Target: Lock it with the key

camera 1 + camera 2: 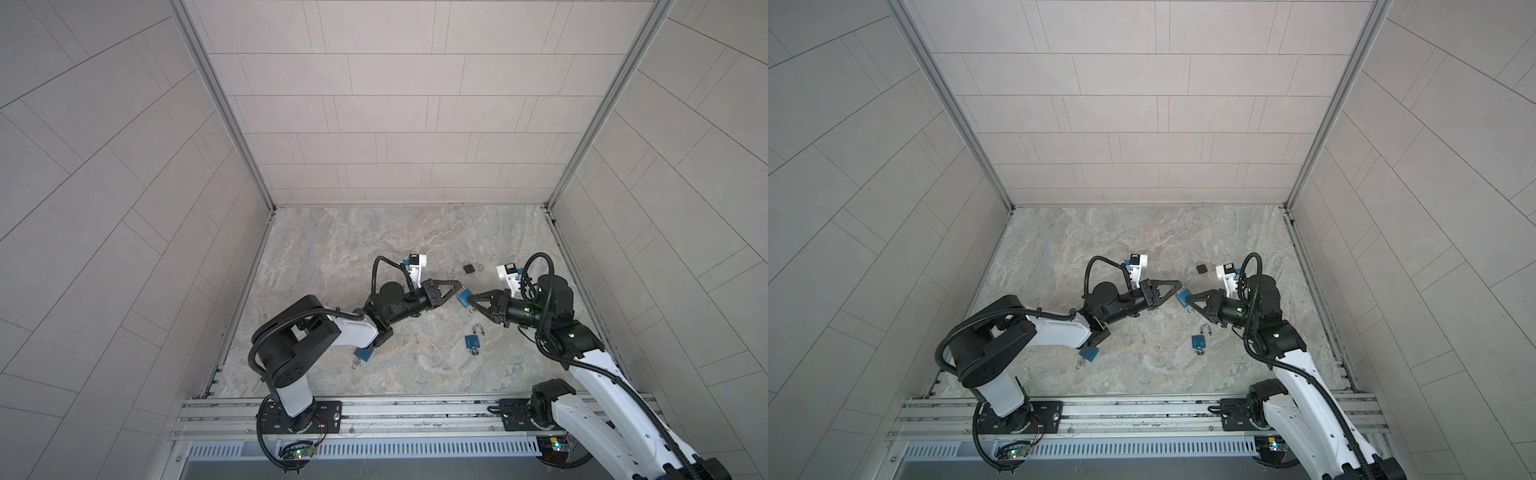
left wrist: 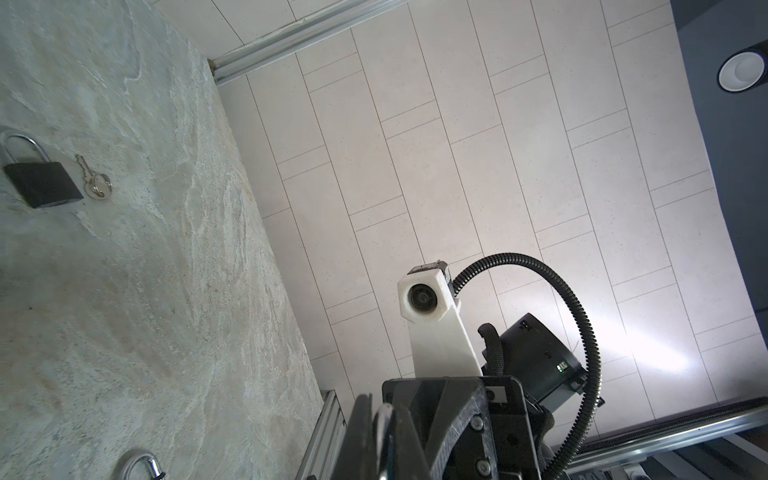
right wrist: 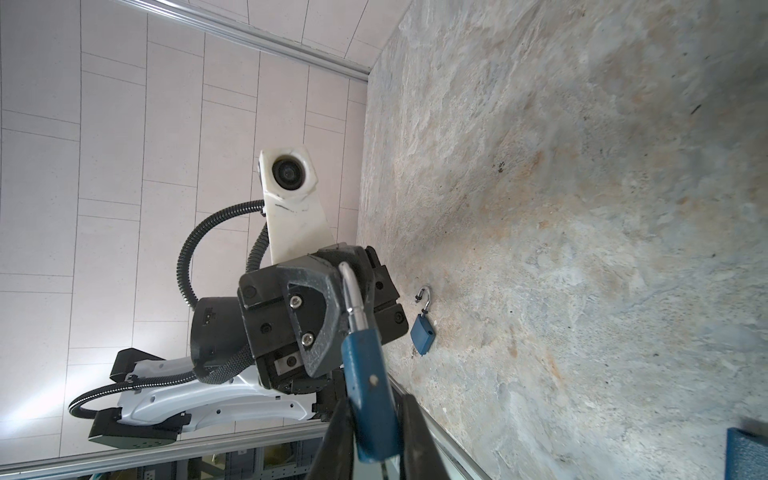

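Black left hand (image 1: 460, 287) is clenched on the silver shackle (image 3: 353, 295) of a blue padlock (image 1: 462, 298), held above the table's (image 1: 332, 249) middle. Right hand (image 1: 473, 302) grasps its body. Whether a key sits in it, I cannot tell.

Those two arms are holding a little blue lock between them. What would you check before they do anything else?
1. Right hand gripping the body of the held blue padlock: ok.
2. Left hand shut on its shackle: ok.
3. Shackle pressed fully into the body: cannot tell, one leg is hidden.
4. Key seated in the held padlock: cannot tell.
5. Black padlock and open blue padlock lying clear of both hands: ok.
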`<move>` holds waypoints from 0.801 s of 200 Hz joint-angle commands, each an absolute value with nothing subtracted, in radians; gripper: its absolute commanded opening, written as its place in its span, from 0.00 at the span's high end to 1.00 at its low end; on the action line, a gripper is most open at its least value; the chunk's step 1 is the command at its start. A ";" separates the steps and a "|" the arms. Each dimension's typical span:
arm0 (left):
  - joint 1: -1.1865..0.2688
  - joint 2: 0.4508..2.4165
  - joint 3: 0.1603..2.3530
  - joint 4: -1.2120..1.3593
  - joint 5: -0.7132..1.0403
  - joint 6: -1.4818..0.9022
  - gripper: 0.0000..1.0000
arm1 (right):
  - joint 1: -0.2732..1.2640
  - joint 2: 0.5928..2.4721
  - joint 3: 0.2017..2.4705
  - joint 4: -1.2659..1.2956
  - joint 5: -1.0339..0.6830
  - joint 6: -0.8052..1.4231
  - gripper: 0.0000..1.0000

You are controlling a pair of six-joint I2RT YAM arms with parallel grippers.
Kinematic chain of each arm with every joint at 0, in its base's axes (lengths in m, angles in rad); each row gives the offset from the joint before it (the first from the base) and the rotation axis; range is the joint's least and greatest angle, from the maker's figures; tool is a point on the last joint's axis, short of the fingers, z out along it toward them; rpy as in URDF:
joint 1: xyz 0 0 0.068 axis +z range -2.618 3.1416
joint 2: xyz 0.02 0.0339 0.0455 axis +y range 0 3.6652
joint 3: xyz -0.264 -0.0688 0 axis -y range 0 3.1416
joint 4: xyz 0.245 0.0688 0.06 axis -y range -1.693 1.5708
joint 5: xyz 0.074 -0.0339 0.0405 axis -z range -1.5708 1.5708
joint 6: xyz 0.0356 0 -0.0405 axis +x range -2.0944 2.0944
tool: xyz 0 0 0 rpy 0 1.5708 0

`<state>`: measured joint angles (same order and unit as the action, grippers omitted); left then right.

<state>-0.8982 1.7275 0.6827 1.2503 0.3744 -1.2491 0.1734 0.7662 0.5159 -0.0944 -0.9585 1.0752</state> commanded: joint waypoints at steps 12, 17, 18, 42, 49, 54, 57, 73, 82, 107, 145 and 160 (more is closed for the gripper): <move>-1.073 1.735 0.711 1.314 0.640 -1.202 1.00 | 0.161 0.804 0.539 0.078 -0.906 1.124 1.00; -1.076 1.734 0.711 1.319 0.639 -1.206 1.00 | 0.160 0.808 0.540 0.081 -0.906 1.127 1.00; -1.077 1.734 0.711 1.319 0.639 -1.206 1.00 | 0.160 0.809 0.540 0.082 -0.907 1.126 1.00; -1.091 1.729 0.725 1.318 0.640 -1.212 1.00 | 0.159 0.809 0.533 0.094 -0.901 1.129 1.00; -1.098 1.729 0.731 1.318 0.638 -1.213 1.00 | 0.159 0.809 0.530 0.097 -0.902 1.127 1.00; -1.103 1.731 0.738 1.319 0.636 -1.217 1.00 | 0.159 0.810 0.530 0.096 -0.903 1.124 1.00; -1.106 1.732 0.743 1.320 0.637 -1.221 1.00 | 0.159 0.811 0.531 0.097 -0.904 1.123 1.00; -1.128 1.738 0.772 1.319 0.640 -1.226 1.00 | 0.158 0.813 0.530 0.100 -0.910 1.111 1.00; -1.137 1.738 0.785 1.319 0.638 -1.230 1.00 | 0.158 0.816 0.534 0.100 -0.916 1.102 1.00; -1.152 1.738 0.802 1.317 0.640 -1.247 1.00 | 0.158 0.834 0.535 0.090 -0.924 1.069 1.00; -1.156 1.725 0.749 1.321 0.569 -1.228 1.00 | 0.157 0.859 0.539 0.077 -0.916 1.051 1.00; -1.151 1.719 0.743 1.316 0.563 -1.218 1.00 | 0.158 0.859 0.547 0.053 -0.917 1.036 1.00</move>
